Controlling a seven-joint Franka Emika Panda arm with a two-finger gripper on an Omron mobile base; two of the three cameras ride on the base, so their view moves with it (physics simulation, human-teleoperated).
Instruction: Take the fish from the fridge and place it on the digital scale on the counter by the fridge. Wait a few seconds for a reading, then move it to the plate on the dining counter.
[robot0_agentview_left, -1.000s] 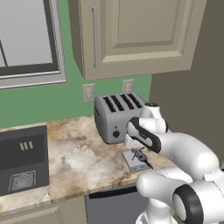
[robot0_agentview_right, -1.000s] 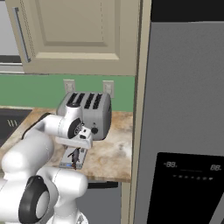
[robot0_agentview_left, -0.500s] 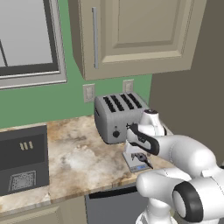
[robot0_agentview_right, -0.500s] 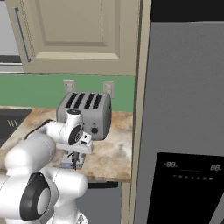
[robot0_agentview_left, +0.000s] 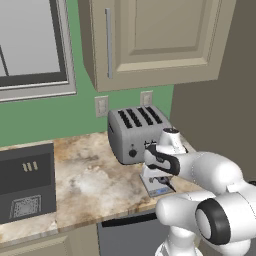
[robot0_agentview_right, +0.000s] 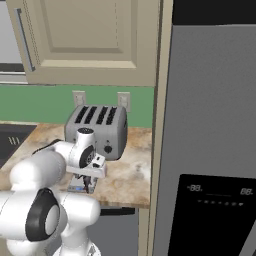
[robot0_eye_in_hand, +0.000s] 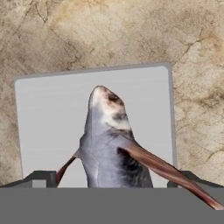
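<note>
My gripper (robot0_eye_in_hand: 111, 181) jaws spread, released; fish (robot0_eye_in_hand: 114, 146) on digital scale (robot0_eye_in_hand: 48, 118) looks light, slippery; I'd pinch mid-body.

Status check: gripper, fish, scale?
Gripper open, low over the digital scale. Fish lies on the scale, between the fingertips. Toaster right behind on the counter, not in the way.

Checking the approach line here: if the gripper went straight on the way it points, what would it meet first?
Most likely the fish, lying on the digital scale directly ahead between the open gripper's fingertips. The scale pad and the counter lie just behind it; exact clearance is unclear.
</note>
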